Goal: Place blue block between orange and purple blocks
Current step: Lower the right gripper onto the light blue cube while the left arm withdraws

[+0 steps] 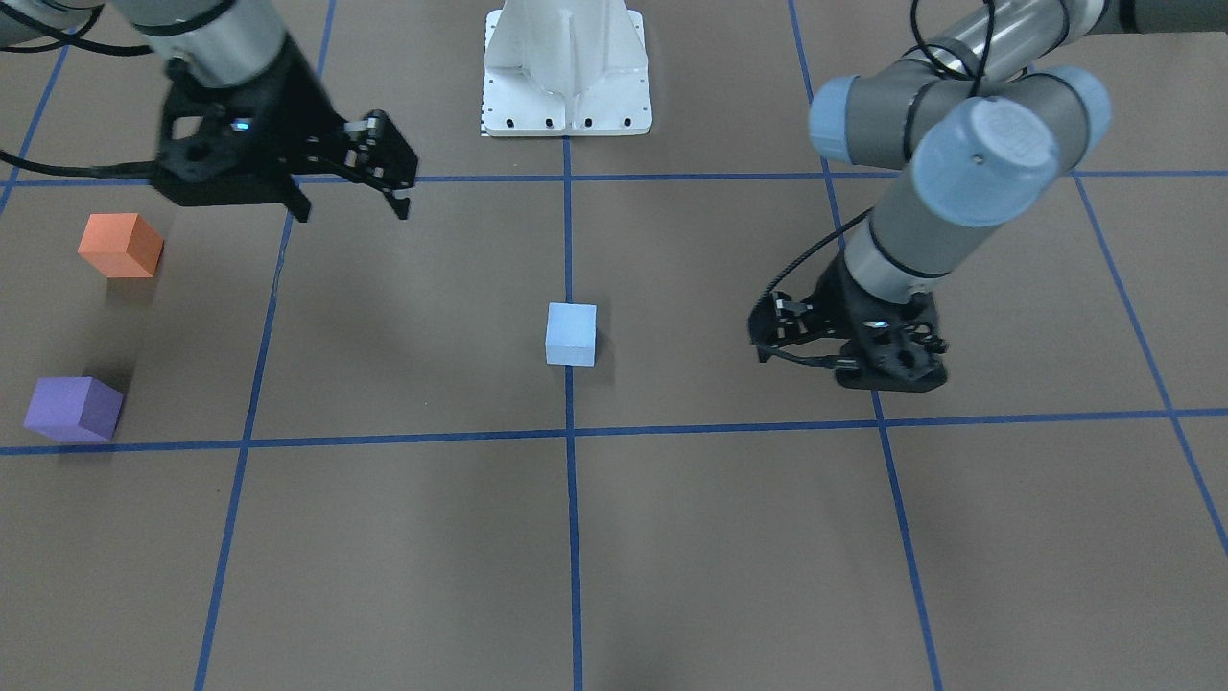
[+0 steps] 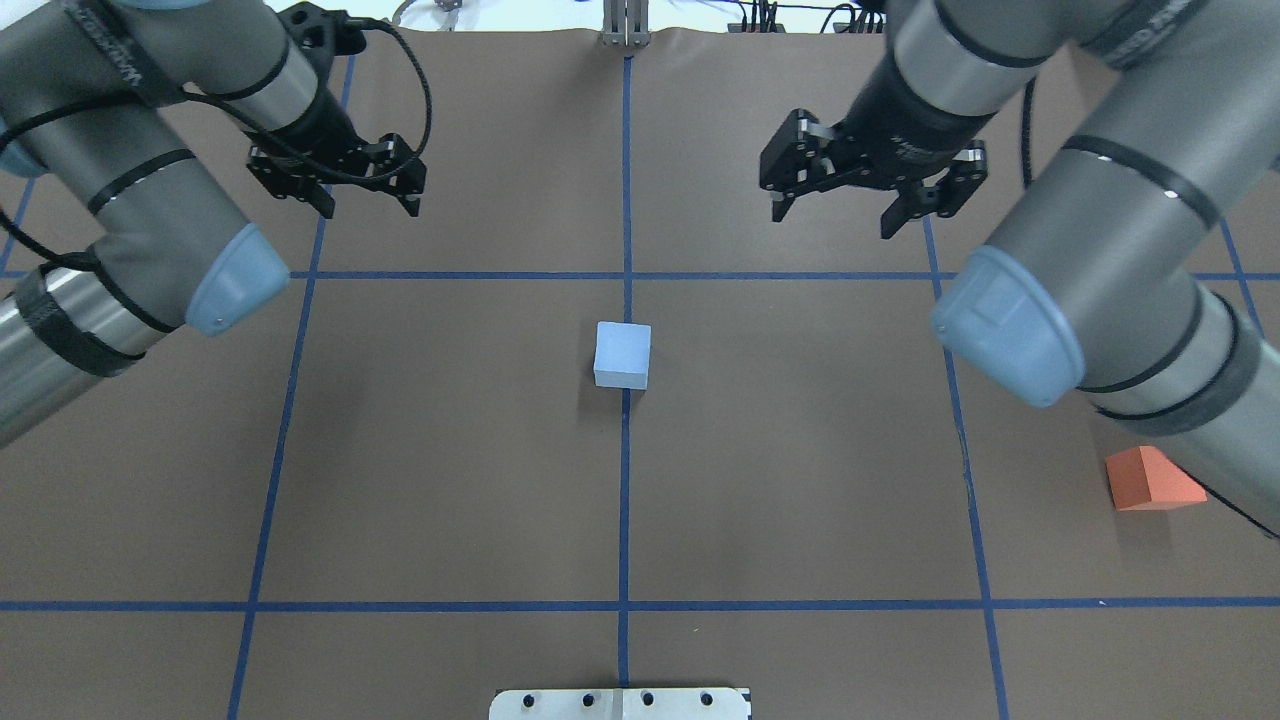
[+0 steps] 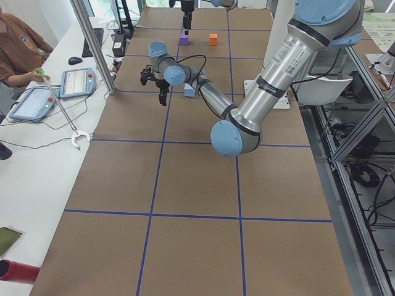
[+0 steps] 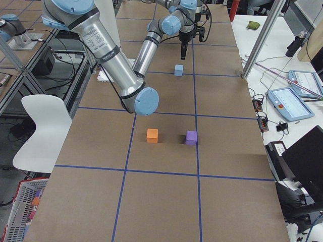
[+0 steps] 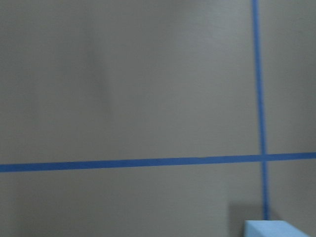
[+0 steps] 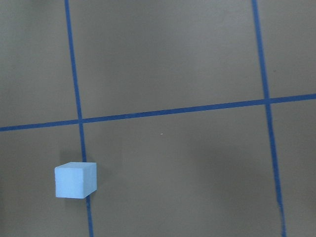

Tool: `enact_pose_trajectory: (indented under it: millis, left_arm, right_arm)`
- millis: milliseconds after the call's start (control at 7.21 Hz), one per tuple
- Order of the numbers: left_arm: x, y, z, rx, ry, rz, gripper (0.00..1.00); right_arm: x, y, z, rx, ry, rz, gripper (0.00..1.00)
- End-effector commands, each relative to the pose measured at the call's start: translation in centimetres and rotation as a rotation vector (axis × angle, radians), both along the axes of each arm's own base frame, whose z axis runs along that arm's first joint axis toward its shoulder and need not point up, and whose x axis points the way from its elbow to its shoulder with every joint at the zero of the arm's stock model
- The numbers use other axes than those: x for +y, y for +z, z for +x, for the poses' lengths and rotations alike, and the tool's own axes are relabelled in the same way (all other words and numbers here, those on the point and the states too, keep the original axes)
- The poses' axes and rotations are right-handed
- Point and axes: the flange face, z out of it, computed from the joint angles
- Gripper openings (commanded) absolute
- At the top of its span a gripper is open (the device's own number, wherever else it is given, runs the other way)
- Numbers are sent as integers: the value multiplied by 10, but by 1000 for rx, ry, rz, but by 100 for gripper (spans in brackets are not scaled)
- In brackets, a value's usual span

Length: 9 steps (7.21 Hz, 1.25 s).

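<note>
- We count three blocks, one of each colour. The blue block sits on the table, on the middle tape line that runs away from the robot. It is near the table's centre and touched by nothing.
- The orange block and the purple block stand at the robot's right end, well apart from the blue one. There is a gap between them, and the orange one is nearer the robot.
- The front and right-end views show that pair whole. In the overhead view the right arm's forearm hides the purple block and cuts off a corner of the orange one.
- We see two grippers, one on either side of the blue block. The left gripper has its jaws spread and nothing between them. The right gripper is spread too and carries nothing.
- The right wrist camera takes in the whole blue block beside a tape crossing. The left wrist camera catches only its top corner at the frame's lower edge, and that view is blurred.
- In the right-end view the right arm's elbow hangs over the table between the blue block and the pair.
- Around the scene, the white base plate lies at the robot's side. The left-end view shows an operator and two tablets on a side bench.
</note>
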Motion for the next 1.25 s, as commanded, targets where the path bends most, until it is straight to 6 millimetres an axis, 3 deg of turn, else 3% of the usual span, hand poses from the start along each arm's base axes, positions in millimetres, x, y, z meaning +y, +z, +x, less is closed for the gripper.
enact_pose_trajectory:
  millis: [0,277,416,693,1109]
  left_arm:
    - [-1,74,-93,-68,15,81,100]
    - [-3,132,-169,-135,64,172,100]
    - [-4,148,-194,-158,87,211,100]
    - [-4,157,-198,-168,96,211,100]
    - [-4,158,-197,-169,97,210,100]
  right_arm:
    - [0,-33,-107,83,-36,40,100]
    - [-13,-10,-177,88,-61,74,100]
    - [-13,8,-211,100,-65,103,100]
    - [-6,29,-248,115,-60,85,100]
    - [4,53,-277,172,-70,93,100]
